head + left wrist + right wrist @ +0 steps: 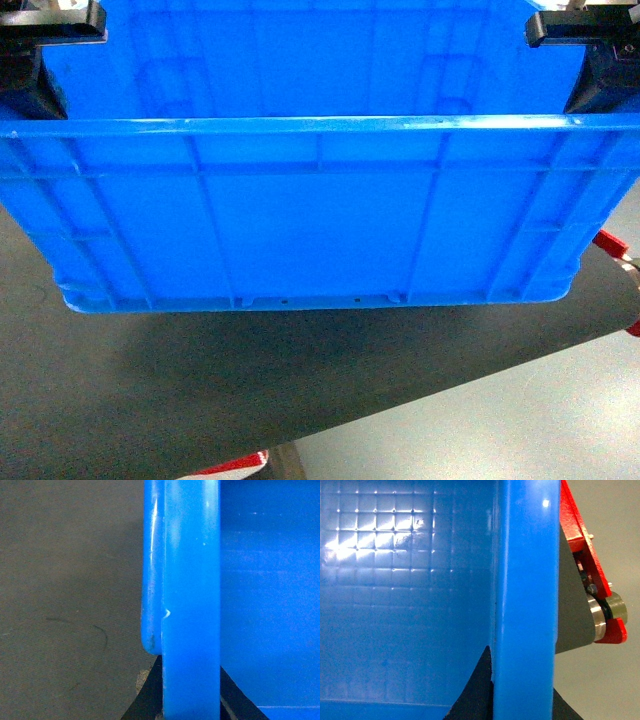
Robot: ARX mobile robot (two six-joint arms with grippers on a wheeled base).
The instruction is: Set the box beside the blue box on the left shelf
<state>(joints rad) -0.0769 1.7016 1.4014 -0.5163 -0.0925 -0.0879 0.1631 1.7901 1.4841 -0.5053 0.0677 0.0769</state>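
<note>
The box [320, 220], a large bright blue open-top crate with ribbed walls, fills the head view over a dark grey surface. My left gripper [40, 60] is shut on its left rim and my right gripper [590, 50] on its right rim. In the left wrist view the thick rim [190, 580] runs straight up between the black fingers of the left gripper [191, 692]. The right wrist view shows the same: the rim [525, 580] is clamped in the right gripper [522, 692], with the grid-patterned floor of the box to its left. The left shelf and the other blue box are out of view.
The dark grey belt-like surface [250, 390] lies under the box and ends in a slanting edge at the lower right. Beyond it is pale floor [500, 430]. A red-painted metal frame [580, 535] with a steel roller end [605, 610] sits close outside the right rim.
</note>
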